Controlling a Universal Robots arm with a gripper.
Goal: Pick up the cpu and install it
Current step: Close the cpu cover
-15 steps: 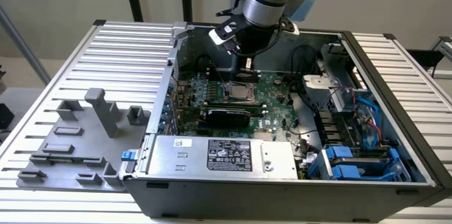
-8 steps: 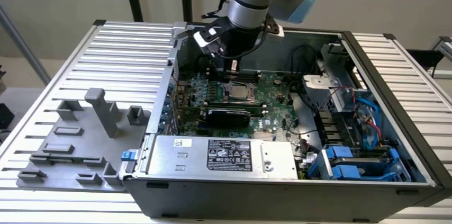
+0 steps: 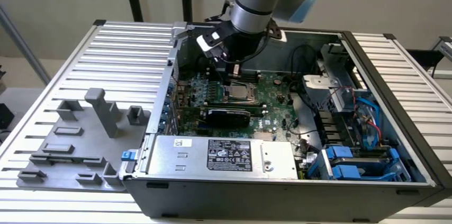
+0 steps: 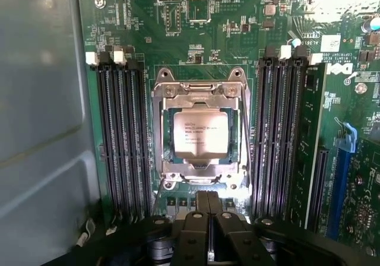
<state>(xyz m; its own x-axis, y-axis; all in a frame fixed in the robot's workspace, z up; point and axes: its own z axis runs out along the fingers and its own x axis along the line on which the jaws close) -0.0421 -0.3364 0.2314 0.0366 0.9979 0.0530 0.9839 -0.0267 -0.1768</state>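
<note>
In the metal-framed socket [image 4: 199,89] sits the flat silver square cpu [image 4: 200,135]; black gripper [image 4: 208,205] hovers closed, empty; any misseating would risk bent pins.

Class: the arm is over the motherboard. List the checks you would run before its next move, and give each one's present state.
1. The cpu lies inside the socket: ok.
2. The cpu sits square to the socket: ok.
3. The gripper carries nothing: ok.
4. The gripper is apart from the cpu: ok.
5. The cpu is clamped down in the socket: cannot tell.
</note>
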